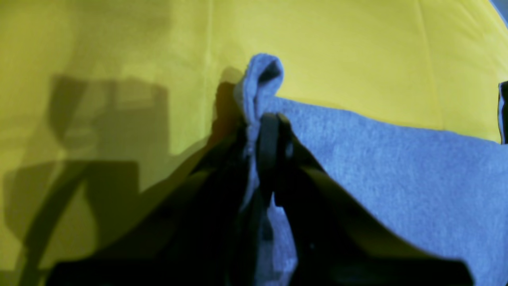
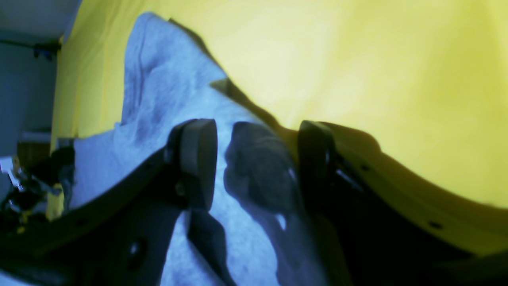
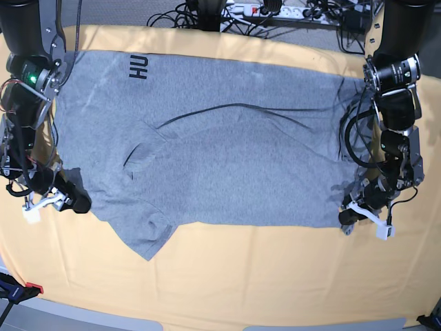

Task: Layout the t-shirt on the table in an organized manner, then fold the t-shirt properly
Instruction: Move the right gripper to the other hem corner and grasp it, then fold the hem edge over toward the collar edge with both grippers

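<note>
The grey t-shirt (image 3: pixel 227 152) lies spread across the yellow-orange table (image 3: pixel 241 276), with black lettering (image 3: pixel 139 67) near its far left corner. My left gripper (image 3: pixel 348 217) is at the shirt's right near corner. In the left wrist view it (image 1: pixel 264 123) is shut on a pinched fold of the t-shirt (image 1: pixel 397 167), which bulges up above the tips. My right gripper (image 3: pixel 72 200) is at the shirt's left edge. In the right wrist view it (image 2: pixel 254 163) stands open with its fingers (image 2: pixel 196 159) either side of a hump of the t-shirt (image 2: pixel 166 87).
A power strip and tangled cables (image 3: pixel 262 10) run along the table's far edge. Cable loops (image 3: pixel 355 138) hang from the arm on the right, over the shirt's edge. A red clamp (image 3: pixel 27 288) sits at the near left corner. Bare table cloth (image 1: pixel 337 51) (image 2: pixel 377 79) surrounds the shirt.
</note>
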You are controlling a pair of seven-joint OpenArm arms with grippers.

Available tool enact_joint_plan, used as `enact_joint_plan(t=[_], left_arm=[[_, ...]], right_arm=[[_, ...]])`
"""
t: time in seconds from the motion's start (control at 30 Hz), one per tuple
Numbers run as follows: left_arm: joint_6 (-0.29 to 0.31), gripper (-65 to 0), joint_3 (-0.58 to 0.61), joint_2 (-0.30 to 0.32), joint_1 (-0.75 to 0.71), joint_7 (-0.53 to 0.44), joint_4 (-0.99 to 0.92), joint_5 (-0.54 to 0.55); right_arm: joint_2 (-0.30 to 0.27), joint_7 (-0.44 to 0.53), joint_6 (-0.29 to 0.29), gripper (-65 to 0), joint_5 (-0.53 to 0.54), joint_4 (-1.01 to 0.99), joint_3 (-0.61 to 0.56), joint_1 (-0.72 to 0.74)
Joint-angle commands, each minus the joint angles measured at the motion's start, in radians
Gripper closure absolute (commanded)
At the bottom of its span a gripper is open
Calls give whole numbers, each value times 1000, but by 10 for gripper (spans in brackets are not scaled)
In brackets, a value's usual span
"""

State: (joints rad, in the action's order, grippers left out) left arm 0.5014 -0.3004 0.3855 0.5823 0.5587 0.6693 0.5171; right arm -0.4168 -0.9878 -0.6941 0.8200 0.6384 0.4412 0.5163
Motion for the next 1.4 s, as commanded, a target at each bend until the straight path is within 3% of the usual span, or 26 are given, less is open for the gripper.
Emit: enact_joint_plan(t=[0.0, 0.1, 0.23, 0.37, 0.53, 1.03, 1.23, 1.33, 1.37], left_arm=[[3, 0, -2, 16, 31, -12, 13, 20], [3, 0, -2, 16, 30, -12, 13, 20], [3, 0, -2, 16, 30, -12, 13, 20], [3, 0, -2, 16, 31, -12, 13, 20], [11, 0, -2, 20, 55, -12, 13, 16], [14, 0, -1, 47, 225, -24, 13, 11], [113, 0, -1, 47, 225, -19, 13, 14], [197, 0, -1, 47, 208, 37, 13, 66], [197, 0, -1, 47, 202, 68, 13, 95]], right_arm=[[-13, -14, -4, -340, -3, 9, -16, 25], [-13, -15, -4, -307, -3, 9, -52, 27], [-13, 5, -4, -152, -13, 9, -113, 27], [-13, 137, -4, 0, -90, 9, -129, 27], [-13, 271, -4, 0, -207, 10, -129, 45], [-18, 277, -4, 0, -320, 10, -129, 232], [-18, 271, -4, 0, -348, 10, -129, 253], [-18, 237, -4, 0, -305, 16, -129, 238], [-18, 230, -4, 0, -285, 28, -129, 226]])
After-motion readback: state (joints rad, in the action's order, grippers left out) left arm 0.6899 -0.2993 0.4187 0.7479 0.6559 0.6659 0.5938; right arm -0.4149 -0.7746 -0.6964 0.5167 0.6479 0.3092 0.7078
